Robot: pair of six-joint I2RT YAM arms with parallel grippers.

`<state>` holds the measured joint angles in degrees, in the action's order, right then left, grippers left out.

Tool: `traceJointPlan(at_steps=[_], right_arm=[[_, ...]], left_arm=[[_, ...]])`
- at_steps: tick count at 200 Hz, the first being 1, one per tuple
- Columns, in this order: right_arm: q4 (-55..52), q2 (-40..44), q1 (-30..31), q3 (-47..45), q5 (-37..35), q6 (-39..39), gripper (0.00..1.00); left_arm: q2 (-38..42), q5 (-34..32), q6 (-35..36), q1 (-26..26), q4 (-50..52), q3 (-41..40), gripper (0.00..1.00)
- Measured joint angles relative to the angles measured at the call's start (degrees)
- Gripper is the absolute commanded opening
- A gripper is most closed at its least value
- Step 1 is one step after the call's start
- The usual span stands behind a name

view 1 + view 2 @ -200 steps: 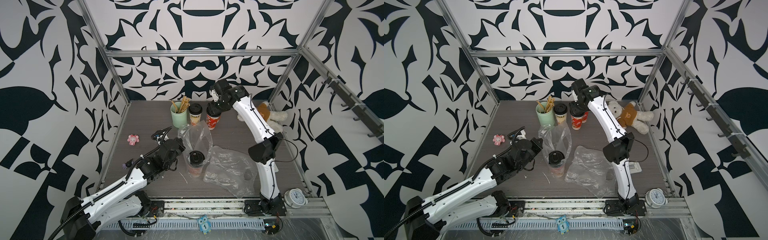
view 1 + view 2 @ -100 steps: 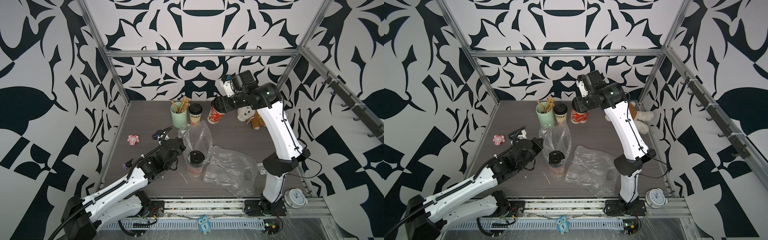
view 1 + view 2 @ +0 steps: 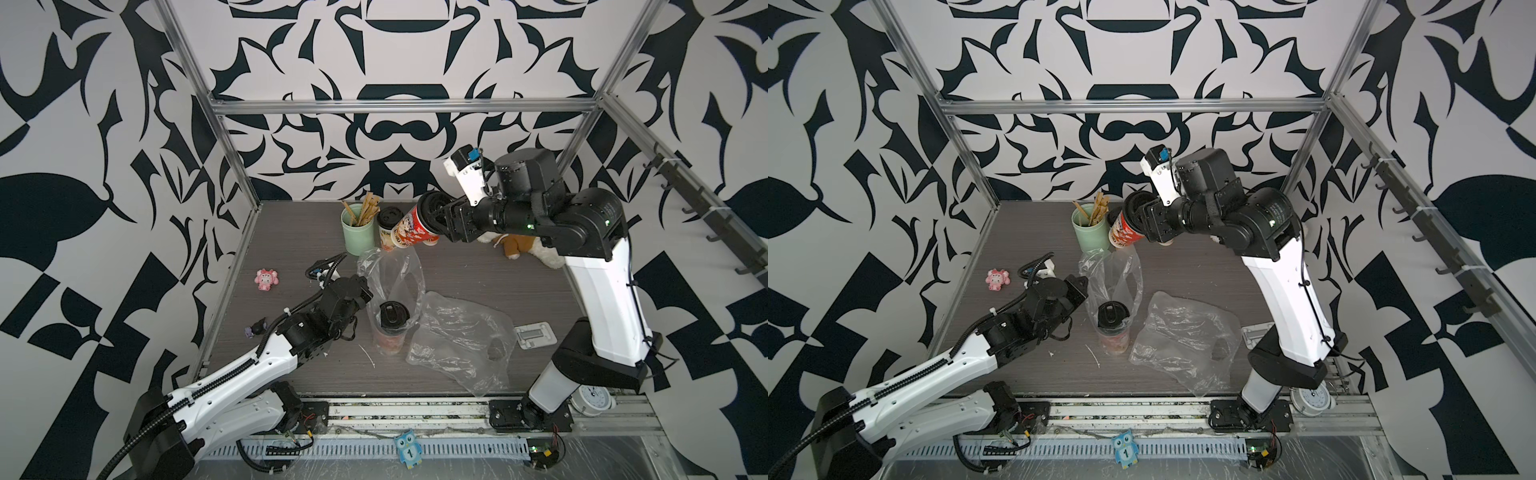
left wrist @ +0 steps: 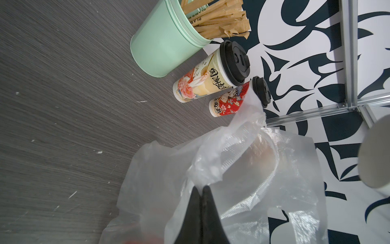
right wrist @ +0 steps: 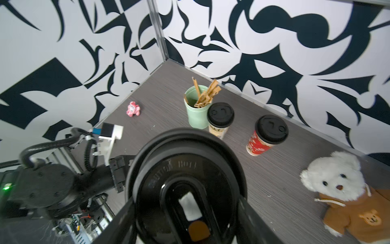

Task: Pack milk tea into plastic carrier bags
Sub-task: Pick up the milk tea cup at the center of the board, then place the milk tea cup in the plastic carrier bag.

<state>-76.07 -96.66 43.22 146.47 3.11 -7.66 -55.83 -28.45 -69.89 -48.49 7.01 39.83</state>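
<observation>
The left gripper (image 4: 202, 189) is clamped on the rim of the bag (image 3: 390, 270), which stands around one cup (image 3: 392, 318). In a top view, at 1 o'clock from the bag, the right gripper (image 3: 436, 218) grasps a red cup (image 3: 413, 228) just under its lid. It is tilted, base pointing to 7 o'clock, toward the bag's mouth.

Red printed cup (image 3: 413, 232), black lid (image 3: 429, 206); mint-green holder (image 3: 357, 236); black-and-white walls (image 3: 91, 124).
</observation>
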Motion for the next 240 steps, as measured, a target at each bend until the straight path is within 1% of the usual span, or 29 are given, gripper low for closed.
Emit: traceJointPlan(at_steps=[27, 57, 85, 122, 240], right_arm=[[1.31, -1.01, 2.27, -0.74, 3.04, -0.37, 0.53], [1.25, -4.46, 3.06, -1.01, 4.63, -0.76, 0.52], [0.72, -7.54, 2.99, -2.47, 4.48, -0.92, 0.51], [0.59, -9.09, 2.99, -5.57, 2.93, -0.96, 0.51], [-0.50, -12.96, 2.99, -5.99, 0.81, -0.85, 0.47]], left_arm=[[0.07, -0.02, 0.35, 0.00, -0.02, 0.00, 0.00], [0.20, -0.02, 0.59, 0.00, -0.35, 0.00, 0.00], [0.37, -0.07, 0.74, 0.00, -0.37, 0.00, 0.00], [0.85, -0.13, 0.79, 0.00, -0.35, 0.00, 0.00], [1.14, -0.72, 0.90, 0.00, -0.35, 0.00, 0.00]])
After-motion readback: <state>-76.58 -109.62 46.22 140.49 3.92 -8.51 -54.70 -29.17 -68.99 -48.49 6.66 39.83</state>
